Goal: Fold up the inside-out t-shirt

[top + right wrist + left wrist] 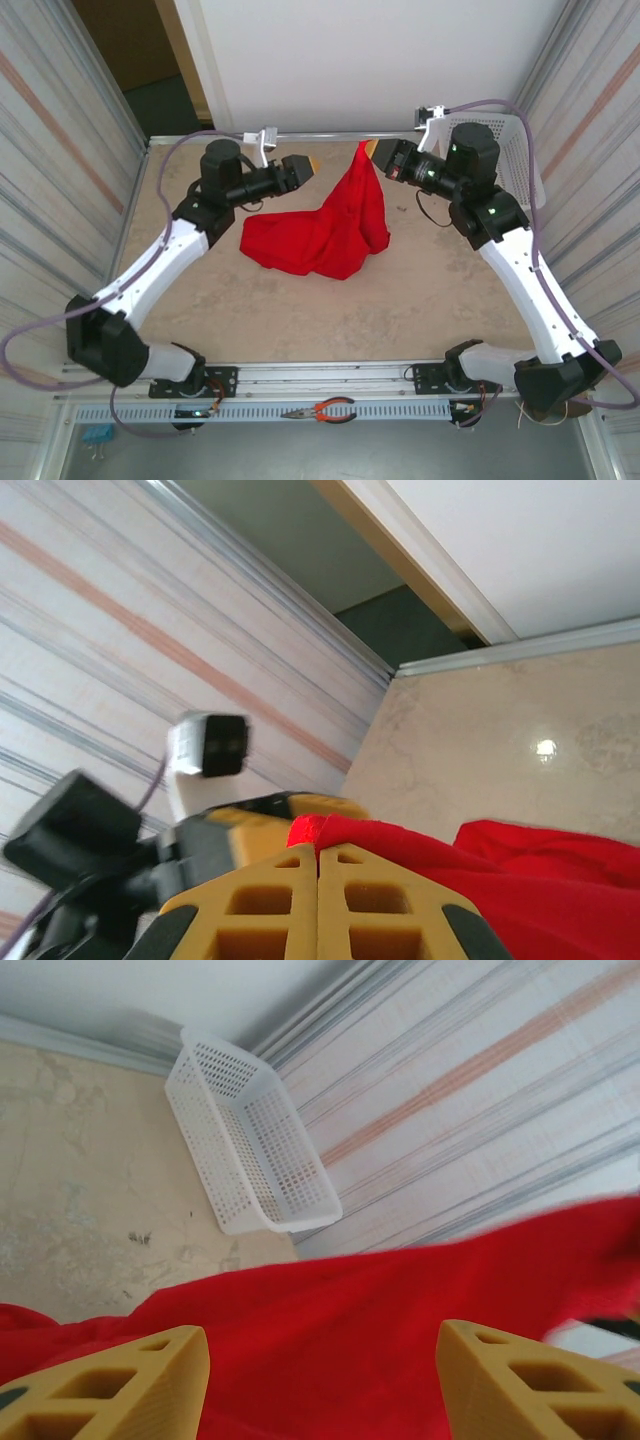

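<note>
The inside-out t-shirt (325, 235) is bright red and lies crumpled mid-table, with one corner pulled up into a peak toward the back. My right gripper (372, 150) is shut on that raised corner; in the right wrist view a red tuft of the t-shirt (420, 845) pokes out between its closed yellow fingers (318, 845). My left gripper (308, 166) hovers just left of the peak, open, holding nothing. In the left wrist view its yellow fingertips (325, 1345) stand wide apart, with the red cloth (330, 1310) stretched beyond them.
A white mesh basket (515, 150) (250, 1140) stands at the table's back right corner. Pliers with red handles (325, 410) lie on the front rail between the arm bases. Striped panel walls close both sides, and a doorway opens at the back left.
</note>
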### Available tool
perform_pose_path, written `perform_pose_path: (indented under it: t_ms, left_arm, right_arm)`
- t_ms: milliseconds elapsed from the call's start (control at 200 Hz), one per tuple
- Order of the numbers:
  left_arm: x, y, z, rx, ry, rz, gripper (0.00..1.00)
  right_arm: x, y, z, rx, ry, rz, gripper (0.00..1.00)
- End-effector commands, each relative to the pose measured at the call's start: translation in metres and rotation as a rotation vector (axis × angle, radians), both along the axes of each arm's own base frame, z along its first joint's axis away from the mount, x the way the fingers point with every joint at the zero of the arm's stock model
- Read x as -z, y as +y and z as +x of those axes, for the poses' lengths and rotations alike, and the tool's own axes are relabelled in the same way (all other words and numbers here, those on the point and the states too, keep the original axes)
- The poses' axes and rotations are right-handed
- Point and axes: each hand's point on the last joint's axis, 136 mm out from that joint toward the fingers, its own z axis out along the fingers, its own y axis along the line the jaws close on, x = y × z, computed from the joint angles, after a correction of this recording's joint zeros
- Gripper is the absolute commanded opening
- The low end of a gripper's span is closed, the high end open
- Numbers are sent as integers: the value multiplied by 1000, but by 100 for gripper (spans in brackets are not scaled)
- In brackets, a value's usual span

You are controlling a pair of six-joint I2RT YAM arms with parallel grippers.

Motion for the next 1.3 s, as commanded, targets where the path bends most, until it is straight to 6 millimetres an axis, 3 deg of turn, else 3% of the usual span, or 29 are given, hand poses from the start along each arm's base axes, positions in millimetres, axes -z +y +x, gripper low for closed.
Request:
perform_pose_path:
  t_ms: [0,220,386,426,451,481,531,576,661,741,847,952,1052,1172,1293]
  left_arm:
    - [4,0,-15,-59,-110,119,62]
    - [27,-38,-33,-82,-203,315,62]
    - [52,-47,-13,-148,-171,423,61]
    - [56,-48,-8,-156,-174,448,51]
    - [55,-48,-4,-160,-180,459,33]
    - [54,-47,0,-166,-176,466,20]
    - [46,-44,6,-174,-182,459,13]
    - [35,-39,8,-201,-196,454,19]
    - [18,-27,7,-249,-227,429,52]
    - [22,-18,-2,-266,-220,420,59]
    - [54,-15,-23,-271,-212,452,62]
    - [92,-22,-40,-282,-206,500,65]
    - [115,-34,-46,-327,-235,591,68]
    - [129,-50,-28,-387,-265,704,75]
    - [129,-89,-3,-360,-298,735,79]
  right_arm:
    - [-5,0,-1,-6,-7,22,0]
    - [-1,-3,1,7,1,28,0]
    - [-7,-1,6,4,-3,41,0]
    - [-11,-1,8,3,-12,44,0]
    - [-16,-2,10,8,-20,46,0]
    - [-22,-3,12,12,-33,48,0]
    - [-35,-7,17,24,-56,54,0]
    - [-50,-12,21,37,-86,61,0]
    - [-88,-21,25,62,-159,72,0]
    - [-121,-24,25,67,-222,92,0]
    - [-160,-25,21,67,-303,118,0]
    - [-178,-25,21,69,-336,132,0]
    - [-186,-26,19,67,-349,146,0]
    - [-192,-24,12,54,-360,156,0]
    - [-199,-24,-2,46,-376,164,0]
